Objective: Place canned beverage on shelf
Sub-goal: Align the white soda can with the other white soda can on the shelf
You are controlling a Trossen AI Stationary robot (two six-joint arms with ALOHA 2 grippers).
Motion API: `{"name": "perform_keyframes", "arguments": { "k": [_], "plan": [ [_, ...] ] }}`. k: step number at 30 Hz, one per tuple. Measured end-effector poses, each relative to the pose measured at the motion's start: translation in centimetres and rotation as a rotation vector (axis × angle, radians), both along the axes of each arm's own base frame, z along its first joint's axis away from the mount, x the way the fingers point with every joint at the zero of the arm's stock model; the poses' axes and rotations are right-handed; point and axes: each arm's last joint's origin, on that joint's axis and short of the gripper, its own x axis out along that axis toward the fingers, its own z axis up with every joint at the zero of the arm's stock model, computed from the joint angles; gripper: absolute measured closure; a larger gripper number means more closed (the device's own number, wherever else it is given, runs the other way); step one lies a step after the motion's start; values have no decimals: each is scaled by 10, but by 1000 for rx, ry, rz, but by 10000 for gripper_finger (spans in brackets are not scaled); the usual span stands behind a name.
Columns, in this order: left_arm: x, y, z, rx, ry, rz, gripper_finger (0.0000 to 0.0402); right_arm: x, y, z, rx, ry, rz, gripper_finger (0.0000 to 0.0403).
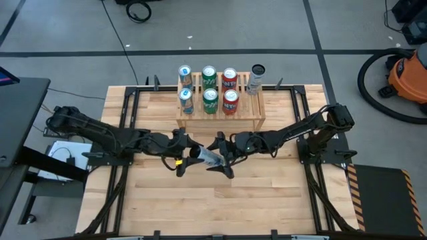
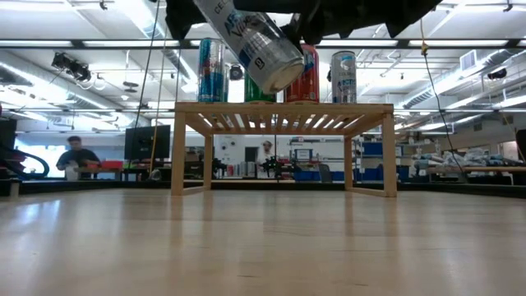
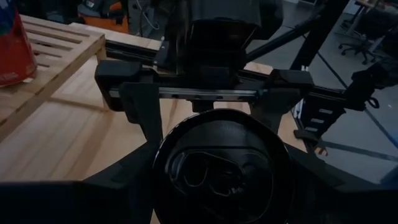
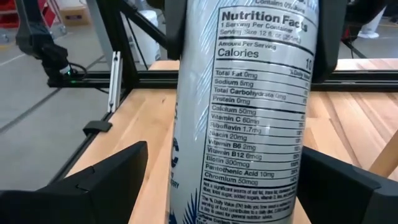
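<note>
Fingers of the left gripper (image 1: 181, 160) are clamped on the tall white can (image 1: 205, 157), held tilted in the air in front of the shelf (image 1: 220, 120); those of the right gripper (image 1: 221, 157) stand apart on either side of its body. Slim, smooth metal — likely slippery, stiff, dentable; best gripped mid-body. Below lies bare wood table (image 1: 220, 207) — beyond, an open workshop.

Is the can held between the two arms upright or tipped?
Tipped. In the low view the held can slants above the table, unlike the upright cans on the shelf; the high view shows it nearly lying flat.
</note>
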Motion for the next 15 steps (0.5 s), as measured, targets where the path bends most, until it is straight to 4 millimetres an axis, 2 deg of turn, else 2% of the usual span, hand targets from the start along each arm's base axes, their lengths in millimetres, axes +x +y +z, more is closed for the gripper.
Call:
{"name": "perform_keyframes", "arguments": {
  "k": [8,11,15],
  "plan": [
    [0,1,-2,-13,19,15,140,0,-8,-3,-21,28,-4,43],
    [0,1,-2,-24,20,15,140,1,-9,-3,-14,32,15,65],
    [0,2,-1,-44,12,20,140,1,-10,-3,-4,35,31,116]
  ]
}}
